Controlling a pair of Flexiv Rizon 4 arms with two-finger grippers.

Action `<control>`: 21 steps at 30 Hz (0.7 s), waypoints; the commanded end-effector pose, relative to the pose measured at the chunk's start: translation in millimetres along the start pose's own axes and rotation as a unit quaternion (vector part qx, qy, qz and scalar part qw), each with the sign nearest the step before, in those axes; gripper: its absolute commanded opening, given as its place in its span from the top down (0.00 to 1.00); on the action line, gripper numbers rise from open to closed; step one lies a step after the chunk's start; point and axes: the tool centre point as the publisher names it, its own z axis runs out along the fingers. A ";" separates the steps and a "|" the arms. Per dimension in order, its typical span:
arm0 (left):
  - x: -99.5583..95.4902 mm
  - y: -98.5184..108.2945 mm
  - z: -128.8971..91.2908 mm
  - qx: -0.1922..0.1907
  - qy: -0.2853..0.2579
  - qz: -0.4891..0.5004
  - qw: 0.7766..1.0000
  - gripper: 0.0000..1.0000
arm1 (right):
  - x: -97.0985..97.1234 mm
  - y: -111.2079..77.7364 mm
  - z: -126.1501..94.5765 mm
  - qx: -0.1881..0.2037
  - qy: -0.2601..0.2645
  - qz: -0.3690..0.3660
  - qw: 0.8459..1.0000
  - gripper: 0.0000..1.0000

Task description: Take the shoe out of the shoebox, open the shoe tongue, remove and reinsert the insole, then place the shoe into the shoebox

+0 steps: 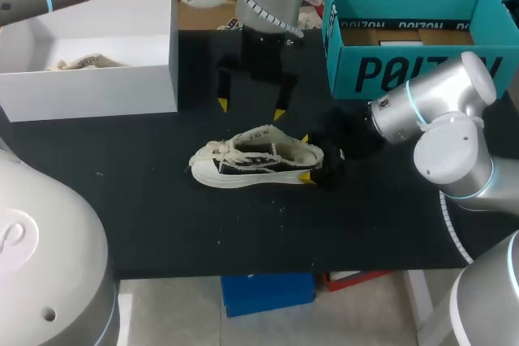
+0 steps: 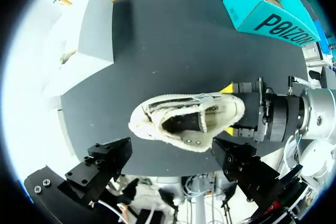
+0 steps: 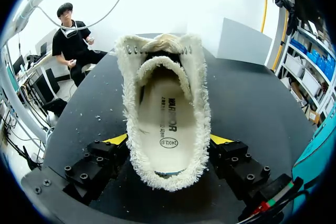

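While R fingers [image 1: 306,157] clamp frayed cream canvas shoe [image 1: 243,161] at heel | L fingers [image 1: 251,108] hang spread above it

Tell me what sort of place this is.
Probably a robotics lab bench set for shoe-handling trials: a black table, a teal shoebox on it, and a frayed shoe with the right claw gripping its heel and the left claw open above.

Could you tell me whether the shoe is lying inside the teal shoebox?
No, the shoe lies on the table, outside the shoebox.
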 end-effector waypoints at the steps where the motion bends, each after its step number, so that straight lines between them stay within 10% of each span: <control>1: 16.1 -3.8 7.0 0.001 -0.030 0.002 1.000 0.00 | -2.0 -1.3 3.8 0.001 -0.001 0.001 1.000 1.00; 21: 39.2 -1.7 55.5 -0.009 -0.060 0.029 0.998 0.00 | -2.0 -1.3 3.8 0.001 -0.001 0.001 1.000 1.00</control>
